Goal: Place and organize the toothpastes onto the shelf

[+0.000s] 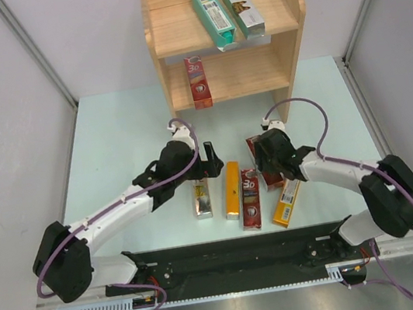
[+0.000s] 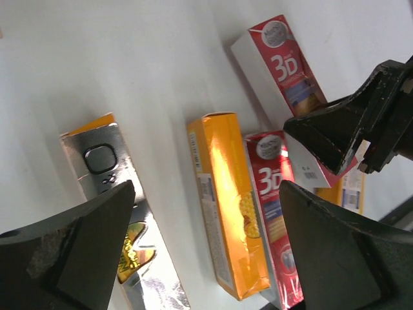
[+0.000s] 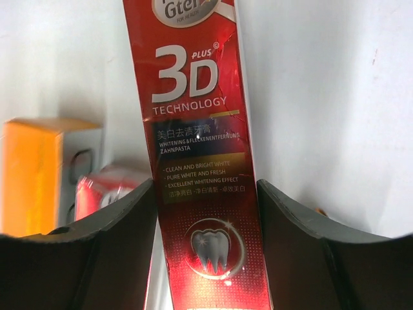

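Three toothpaste cartons [image 1: 214, 18] rest on the shelf [image 1: 171, 31], upper centre overhead. The right wrist view reveals the right pincer [image 3: 205, 194] clenched on a red carton [image 3: 193, 97]; left pincer [image 2: 206, 190] released above the surface [image 2: 129, 64].

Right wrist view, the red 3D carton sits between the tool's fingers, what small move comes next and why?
Probably close the right tool on the red 3D carton: its fingers flank both long sides, though I cannot tell whether they grip yet, and the carton sits at a tilt.

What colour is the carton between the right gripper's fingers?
Red carton, right wrist view.
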`<act>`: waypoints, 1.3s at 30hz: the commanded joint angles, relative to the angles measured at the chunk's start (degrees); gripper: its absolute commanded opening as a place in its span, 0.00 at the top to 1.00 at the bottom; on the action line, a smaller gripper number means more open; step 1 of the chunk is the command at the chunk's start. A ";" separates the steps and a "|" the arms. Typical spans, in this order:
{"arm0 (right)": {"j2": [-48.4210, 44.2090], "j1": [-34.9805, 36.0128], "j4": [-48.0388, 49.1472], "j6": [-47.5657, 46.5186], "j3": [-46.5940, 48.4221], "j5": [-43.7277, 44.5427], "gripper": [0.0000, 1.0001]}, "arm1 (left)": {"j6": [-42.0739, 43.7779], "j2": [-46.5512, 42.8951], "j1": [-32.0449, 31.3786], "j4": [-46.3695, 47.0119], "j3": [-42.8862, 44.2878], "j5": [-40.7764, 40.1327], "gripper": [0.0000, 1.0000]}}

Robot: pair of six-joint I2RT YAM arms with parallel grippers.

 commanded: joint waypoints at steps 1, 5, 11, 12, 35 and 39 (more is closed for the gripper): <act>-8.28 2.56 -0.57 -1.52 0.57 2.77 0.61 | -1.21 -2.54 0.42 6.23 -0.79 6.40 0.00; -13.30 7.12 -1.97 -1.08 1.27 3.82 0.61 | -3.49 -2.45 1.65 13.09 -2.46 15.71 0.00; -18.31 12.92 -2.41 -0.38 3.37 2.85 0.61 | -6.13 0.36 2.27 20.48 -2.29 23.29 0.00; -18.58 13.54 -2.41 -0.29 3.73 2.85 0.61 | -6.91 0.88 2.27 21.44 -2.29 24.69 0.00; -25.17 22.95 -0.39 1.73 4.96 10.67 0.62 | -13.87 7.13 2.27 28.14 -3.78 27.53 0.03; -26.22 23.30 -0.74 1.82 4.88 12.17 0.62 | -13.51 6.42 2.27 26.64 -3.96 26.64 0.02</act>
